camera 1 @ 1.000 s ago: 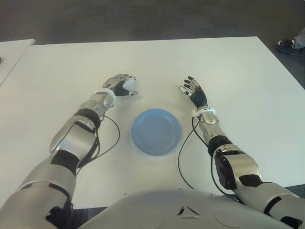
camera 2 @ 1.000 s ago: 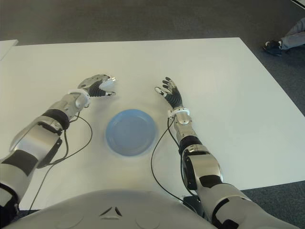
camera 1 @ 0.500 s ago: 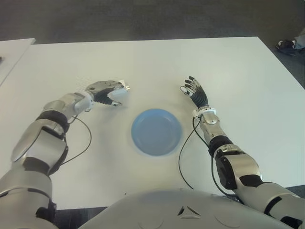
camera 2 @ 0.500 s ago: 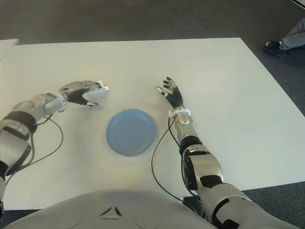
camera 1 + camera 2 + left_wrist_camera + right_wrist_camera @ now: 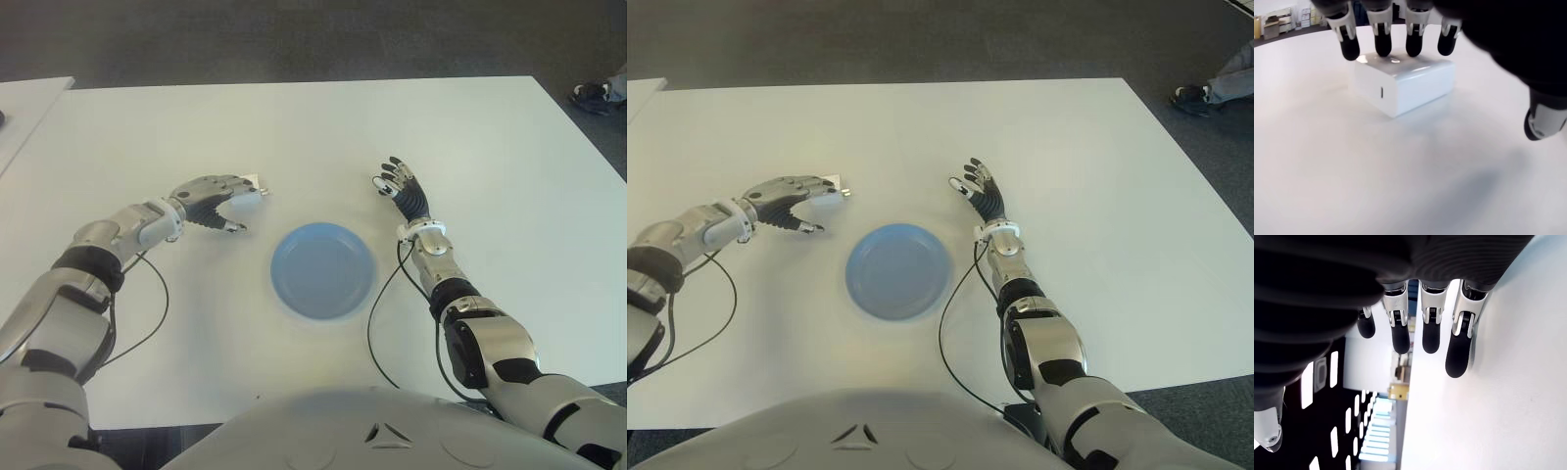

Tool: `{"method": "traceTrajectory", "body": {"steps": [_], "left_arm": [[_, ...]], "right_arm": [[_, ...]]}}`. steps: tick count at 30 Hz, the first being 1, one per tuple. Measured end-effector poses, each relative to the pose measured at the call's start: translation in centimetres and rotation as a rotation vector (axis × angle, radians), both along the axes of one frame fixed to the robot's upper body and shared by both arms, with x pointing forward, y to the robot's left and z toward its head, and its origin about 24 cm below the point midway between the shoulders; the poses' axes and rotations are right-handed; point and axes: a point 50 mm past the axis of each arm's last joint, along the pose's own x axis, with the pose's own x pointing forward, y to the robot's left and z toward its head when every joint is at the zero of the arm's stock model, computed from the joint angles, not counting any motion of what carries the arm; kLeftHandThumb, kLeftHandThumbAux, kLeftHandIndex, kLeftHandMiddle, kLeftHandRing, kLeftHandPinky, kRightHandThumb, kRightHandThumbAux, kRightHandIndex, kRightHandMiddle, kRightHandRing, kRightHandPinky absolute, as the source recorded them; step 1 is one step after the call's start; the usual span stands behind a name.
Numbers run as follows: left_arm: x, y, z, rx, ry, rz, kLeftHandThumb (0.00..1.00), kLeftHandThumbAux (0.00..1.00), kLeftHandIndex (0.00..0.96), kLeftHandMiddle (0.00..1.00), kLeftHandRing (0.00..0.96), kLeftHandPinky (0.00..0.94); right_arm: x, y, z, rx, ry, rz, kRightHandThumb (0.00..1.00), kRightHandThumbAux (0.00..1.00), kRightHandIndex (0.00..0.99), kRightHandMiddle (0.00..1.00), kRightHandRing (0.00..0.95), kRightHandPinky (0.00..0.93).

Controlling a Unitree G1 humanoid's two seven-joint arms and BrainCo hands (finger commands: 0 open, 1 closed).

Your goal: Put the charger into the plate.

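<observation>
On the left side of the white tabletop (image 5: pixel 294 127), the left hand (image 5: pixel 211 194) is busy with the charger (image 5: pixel 1400 85). The charger is a small white block. It sits flat on the tabletop, to the far left of the blue plate (image 5: pixel 322 270), a little way from its rim. Four fingers (image 5: pixel 1382 36) curl over the charger, with their tips at its top far edge. The thumb (image 5: pixel 1542 120) hangs off to one side and does not touch the block. So the hand is partly curled over the charger but has not grabbed it.

The plate has nothing in it. The right hand (image 5: pixel 400 188) shows to the far right of the plate, with its fingers spread wide and holding nothing.

I think this is the grabbing step. Next, the thumb should come in against the near side of the block, so thumb and fingers can squeeze it. Then the hand can lift it and carry it right to the plate.
</observation>
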Motion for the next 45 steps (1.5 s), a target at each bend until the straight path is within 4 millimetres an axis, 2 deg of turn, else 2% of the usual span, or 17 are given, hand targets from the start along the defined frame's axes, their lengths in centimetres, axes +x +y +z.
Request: {"method": "traceTrajectory", "body": {"steps": [18,34,41,45], "left_arm": [[-2.5,-0.6,-0.2,-0.033,-0.018,-0.047,0.000,0.409,0.000,0.000,0.000,0.000],[-4.4,-1.1,0.0,-0.072,-0.011,-0.058,0.000,0.460,0.000,0.000,0.000,0.000],[-5.2,-1.3,0.4,-0.076,-0.040,-0.059,0.000,0.473,0.000,0.000,0.000,0.000],[-5.3,-1.2,0.8,-0.086,-0.116,-0.055,0.000,0.479,0.000,0.006,0.000,0.000]], "right_arm": [[0.0,-0.1,0.0,-0.004,0.002,0.001,0.000,0.533,0.026,0.166,0.135,0.053],[0.1,-0.1,0.0,-0.005,0.002,-0.004,0.000,0.538,0.028,0.173,0.144,0.068],[0.1,0.0,0.0,-0.007,0.002,-0.005,0.000,0.545,0.033,0.178,0.151,0.082],[0.1,-0.1,0.0,-0.010,0.002,-0.008,0.000,0.552,0.036,0.184,0.158,0.086]]}}
